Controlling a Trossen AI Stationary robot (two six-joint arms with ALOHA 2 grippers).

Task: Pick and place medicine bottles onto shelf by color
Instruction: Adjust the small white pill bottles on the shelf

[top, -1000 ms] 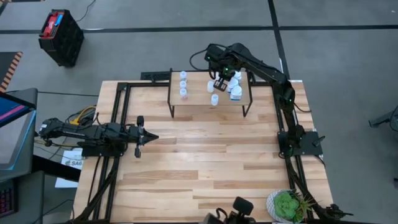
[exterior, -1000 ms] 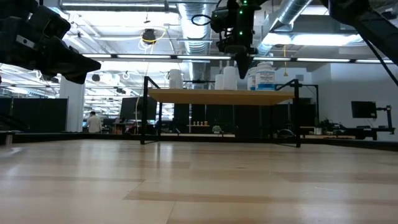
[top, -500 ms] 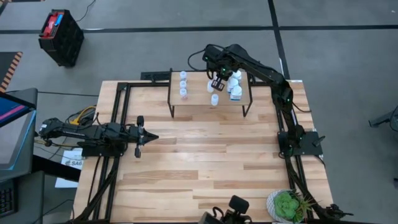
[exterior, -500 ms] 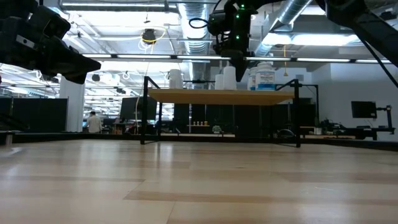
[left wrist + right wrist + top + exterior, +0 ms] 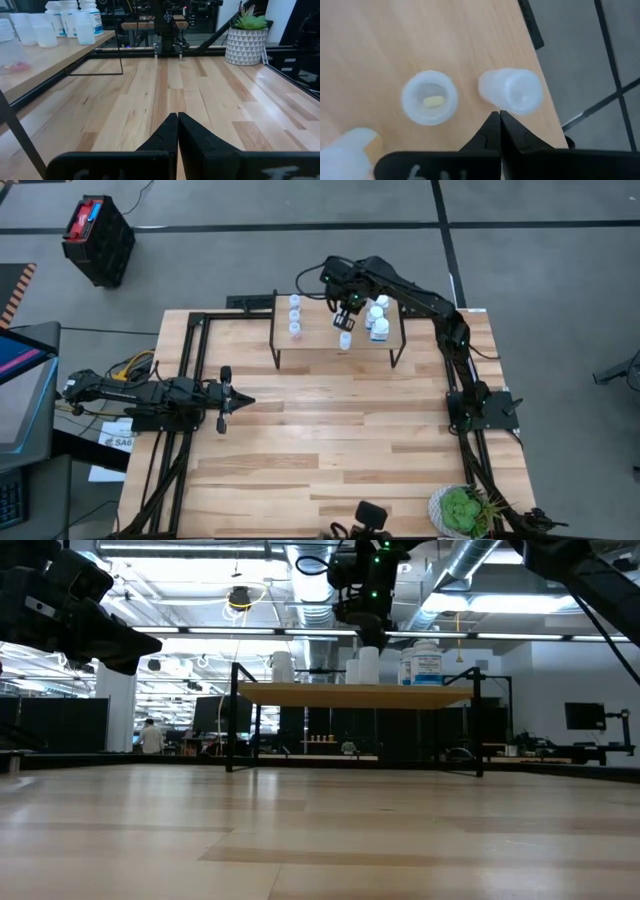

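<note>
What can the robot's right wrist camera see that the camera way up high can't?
Only the right wrist view shows a small yellow pill lying inside one pale translucent bottle, seen from straight above. Only the high view shows the waiting left gripper, the potted plant and the white bottles. Both show the light-wood shelf, pale bottles standing on it, and the right gripper above them with its jaws shut and empty.
</note>
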